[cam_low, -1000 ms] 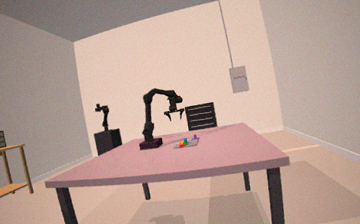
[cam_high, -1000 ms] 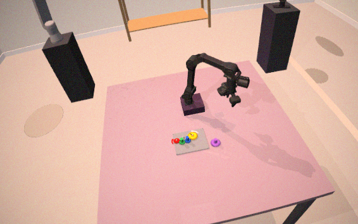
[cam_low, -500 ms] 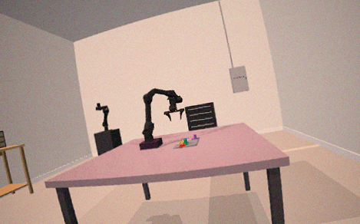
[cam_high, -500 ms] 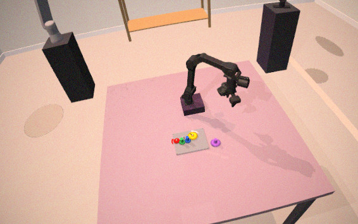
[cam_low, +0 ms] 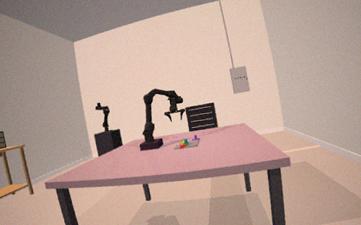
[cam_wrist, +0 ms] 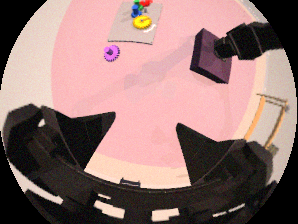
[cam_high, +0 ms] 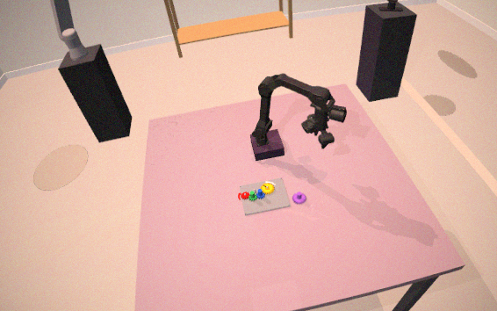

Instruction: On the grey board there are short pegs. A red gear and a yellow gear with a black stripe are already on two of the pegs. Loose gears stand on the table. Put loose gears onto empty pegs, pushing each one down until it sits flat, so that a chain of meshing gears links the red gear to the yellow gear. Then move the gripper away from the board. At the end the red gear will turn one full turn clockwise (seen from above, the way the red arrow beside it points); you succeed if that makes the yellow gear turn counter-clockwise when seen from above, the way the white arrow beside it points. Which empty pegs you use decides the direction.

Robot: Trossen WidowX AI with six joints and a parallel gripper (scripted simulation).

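Observation:
The grey board [cam_high: 272, 207] [cam_low: 194, 144] [cam_wrist: 126, 36] lies on the table. The red gear [cam_high: 245, 196] [cam_wrist: 146, 2] is at its left end in the top view, the yellow gear [cam_high: 268, 189] [cam_wrist: 142, 22] near its back edge. A green gear [cam_high: 252, 197] and a blue gear [cam_high: 261, 194] [cam_wrist: 135, 12] stand on the board in a row between them; whether they sit flat and their teeth mesh is too small to tell. A purple gear [cam_high: 299, 198] [cam_low: 195, 138] [cam_wrist: 112, 53] stands on the table beside the board's right edge. My gripper [cam_low: 177, 119] [cam_wrist: 147, 120] is open and empty, high above the table, away from the board.
The arm's dark base block [cam_high: 269, 148] [cam_low: 151, 144] [cam_wrist: 210, 56] stands on the pink table [cam_high: 198, 246] behind the board in the top view. The white arrow beside the yellow gear and the red arrow beside the red gear show. Black pedestals stand beyond the table.

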